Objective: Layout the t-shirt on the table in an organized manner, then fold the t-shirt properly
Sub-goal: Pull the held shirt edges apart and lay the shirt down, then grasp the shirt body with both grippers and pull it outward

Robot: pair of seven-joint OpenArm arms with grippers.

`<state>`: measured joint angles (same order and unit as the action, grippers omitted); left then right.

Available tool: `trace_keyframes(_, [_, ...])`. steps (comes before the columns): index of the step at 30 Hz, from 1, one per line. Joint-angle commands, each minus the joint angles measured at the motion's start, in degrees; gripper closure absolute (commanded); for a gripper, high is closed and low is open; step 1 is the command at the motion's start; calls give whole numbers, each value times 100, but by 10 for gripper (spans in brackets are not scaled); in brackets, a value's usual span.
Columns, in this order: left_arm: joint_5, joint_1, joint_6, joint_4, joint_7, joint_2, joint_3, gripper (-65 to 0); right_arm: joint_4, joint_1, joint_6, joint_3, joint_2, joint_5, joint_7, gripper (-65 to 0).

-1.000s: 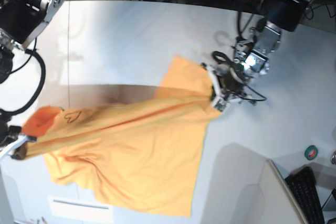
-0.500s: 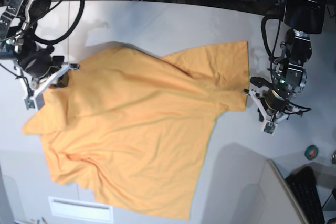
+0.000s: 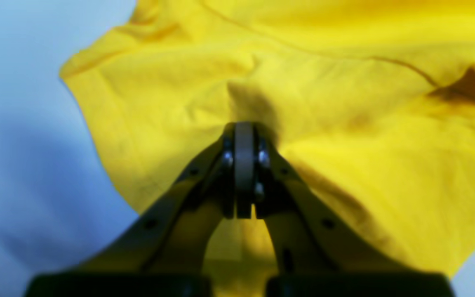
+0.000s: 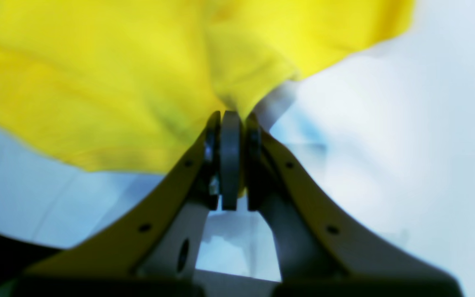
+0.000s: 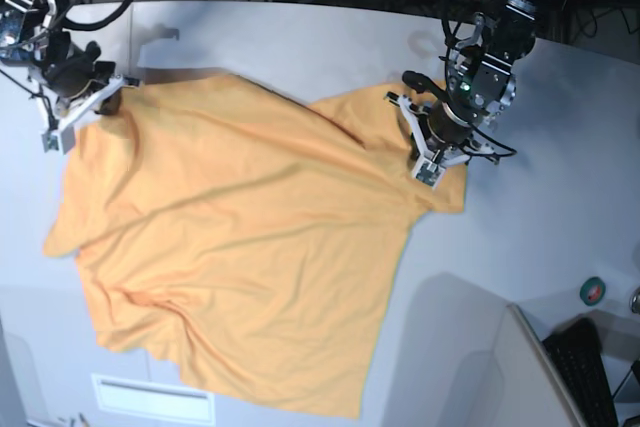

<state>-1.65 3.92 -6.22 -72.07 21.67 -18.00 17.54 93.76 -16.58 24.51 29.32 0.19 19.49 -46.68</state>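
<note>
Orange cotton covers most of the table [image 5: 300, 37] in the base view: the t-shirt [image 5: 250, 247] lies spread out but rumpled, with long creases running across it and its lower edge reaching toward the near side of the tabletop. The left gripper [image 5: 428, 147], on the right of the base view, sits over the shirt's upper right corner, and the left wrist view shows the left gripper [image 3: 243, 136] with its jaws pressed together, empty, over the t-shirt [image 3: 344, 123], the fabric rumpled just ahead of the tips while pale table [image 3: 23, 144] shows to one side. The right gripper [image 5: 85, 107], on the left of the base view, is at the shirt's upper left corner. In the right wrist view the right gripper [image 4: 229, 123] is clamped tight, a fold of the t-shirt [image 4: 97, 74] caught between its tips and hanging above the white table [image 4: 386, 123]. Both wrist views are blurred, so the cloth's finer detail cannot be made out. At the right edge of the base view, well apart from the shirt, lie a small green roll of tape [image 5: 593, 291] and a black keyboard [image 5: 585, 367].
</note>
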Motion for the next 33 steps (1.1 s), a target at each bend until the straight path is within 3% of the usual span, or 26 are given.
trace_keyframes(1, [-15, 52, -121, 3, 193, 2, 167, 0, 88, 80, 23, 105, 135, 95, 109, 0])
trace_keyframes(6, [-77, 60, -121, -59, 202, 37, 1011, 0, -123, 475, -38, 536, 548, 87, 109, 0])
trace_keyframes(8, [-77, 60, -121, -217, 202, 213, 1354, 0, -387, 642, -451, 721, 751, 87, 109, 0])
trace_keyframes(11, [-77, 113, -121, -551, 202, 398, 1371, 0, -641, 722, -856, 932, 962, 95, 101, 0])
trace_keyframes(16, [-86, -326, -121, -990, 211, 450, 1362, 0, -492, 774, -856, 984, 970, 104, -330, -5])
trace_keyframes(20, [-86, -1241, -121, -287, 211, 697, 1319, 0, 97, 713, -820, 940, 715, 131, -550, -332])
trace_keyframes(22, [-77, -1698, -121, 337, 185, 943, 1099, 0, 475, 616, -618, 932, 434, 131, -585, -368])
trace_keyframes(25, [-24, -2419, -112, 1374, 167, 1338, 633, 0, 835, 449, 41, 615, 100, 131, -585, -366])
trace_keyframes(27, [-24, -2929, -112, 2122, 105, 1576, 351, 0, 827, 379, 349, 167, 30, 131, -585, -321])
trace_keyframes(29, [-15, -3307, -103, 2781, -361, 1708, 272, 0, 695, 370, 419, -326, -14, 122, -559, -204])
trace_keyframes(31, [-15, -3579, -95, 3388, -941, 1804, 413, 0, 422, 414, 419, -747, -5, 122, -550, -38])
trace_keyframes(33, [-15, -3781, -95, 4021, -1380, 1910, 562, 0, 79, 563, 419, -1020, 3, 122, -550, 0])
